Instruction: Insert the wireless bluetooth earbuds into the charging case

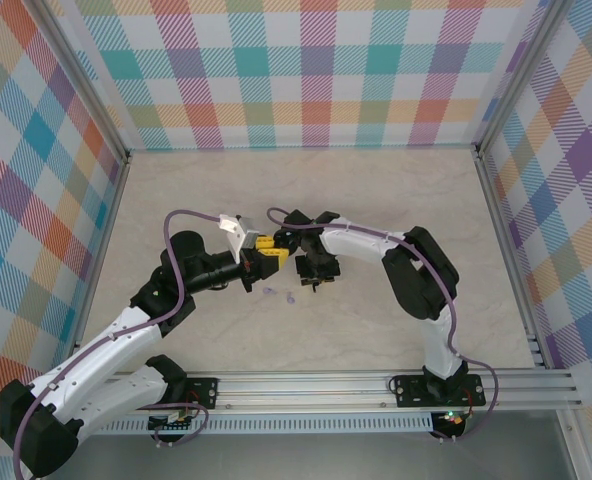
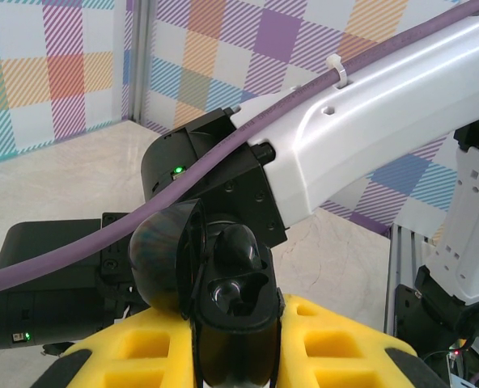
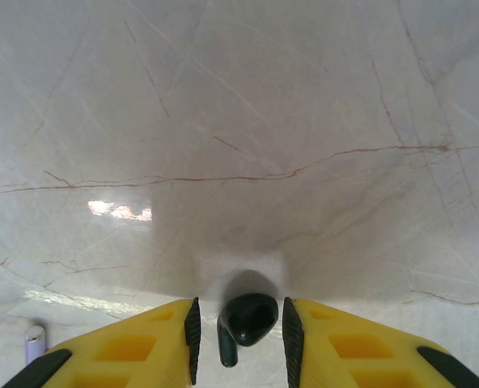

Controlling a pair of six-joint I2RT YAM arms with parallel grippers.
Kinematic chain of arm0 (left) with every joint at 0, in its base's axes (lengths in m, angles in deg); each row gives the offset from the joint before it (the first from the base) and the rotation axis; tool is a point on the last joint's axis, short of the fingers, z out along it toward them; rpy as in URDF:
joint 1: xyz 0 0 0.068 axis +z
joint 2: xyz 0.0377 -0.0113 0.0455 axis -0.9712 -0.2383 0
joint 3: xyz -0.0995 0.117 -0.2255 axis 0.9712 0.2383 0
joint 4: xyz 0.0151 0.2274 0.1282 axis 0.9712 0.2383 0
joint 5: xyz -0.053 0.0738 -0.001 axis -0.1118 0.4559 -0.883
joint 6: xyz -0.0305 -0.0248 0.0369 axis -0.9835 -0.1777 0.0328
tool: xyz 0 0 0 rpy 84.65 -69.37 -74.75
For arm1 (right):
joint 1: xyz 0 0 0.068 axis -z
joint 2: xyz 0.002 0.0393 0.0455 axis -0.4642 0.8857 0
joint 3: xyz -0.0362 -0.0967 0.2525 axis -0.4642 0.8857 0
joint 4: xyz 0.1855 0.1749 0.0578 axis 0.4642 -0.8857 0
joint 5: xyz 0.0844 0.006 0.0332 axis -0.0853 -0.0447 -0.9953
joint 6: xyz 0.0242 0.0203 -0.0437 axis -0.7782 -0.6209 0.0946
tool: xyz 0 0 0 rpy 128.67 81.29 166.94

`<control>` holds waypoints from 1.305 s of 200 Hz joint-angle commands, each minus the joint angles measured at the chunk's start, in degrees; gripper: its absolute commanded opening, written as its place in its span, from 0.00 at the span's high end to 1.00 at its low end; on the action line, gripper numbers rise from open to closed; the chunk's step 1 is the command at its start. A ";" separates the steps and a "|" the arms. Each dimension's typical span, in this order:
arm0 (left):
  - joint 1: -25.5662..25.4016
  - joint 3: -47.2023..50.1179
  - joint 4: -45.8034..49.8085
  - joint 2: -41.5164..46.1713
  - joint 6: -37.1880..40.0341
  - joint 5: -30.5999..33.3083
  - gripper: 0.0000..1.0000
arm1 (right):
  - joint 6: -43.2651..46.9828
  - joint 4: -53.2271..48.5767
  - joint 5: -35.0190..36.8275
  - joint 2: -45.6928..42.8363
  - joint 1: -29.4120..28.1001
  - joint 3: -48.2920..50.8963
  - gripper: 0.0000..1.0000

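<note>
- Left gripper (image 2: 238,360) jaws pinch the open charging case (image 2: 233,303)
- Right gripper (image 3: 238,339) jaws straddle a black earbud (image 3: 252,317) at 6 o'clock; contact unclear
- Loose hold risks dropping it on the counter (image 3: 239,121)

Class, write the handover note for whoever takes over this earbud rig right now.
Left gripper: shut on the open black charging case.
Right gripper: open, jaws either side of a black earbud on the table.
Lavender earbuds lie on the table near the grippers.
Done: case open. Left: grip the bud and seat it. How full the case is, unclear.
</note>
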 commanded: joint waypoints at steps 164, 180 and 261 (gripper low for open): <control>-0.61 0.72 -1.71 1.24 0.20 0.47 0.92 | -1.29 -1.18 0.73 3.74 -1.07 -0.77 0.75; -0.63 0.67 -1.19 1.20 0.22 1.19 0.92 | -1.27 -0.70 0.87 3.06 -0.92 -0.29 0.76; -0.63 -0.30 2.21 -2.42 -2.19 9.10 0.92 | 0.06 7.44 -3.15 -4.52 4.87 8.50 0.76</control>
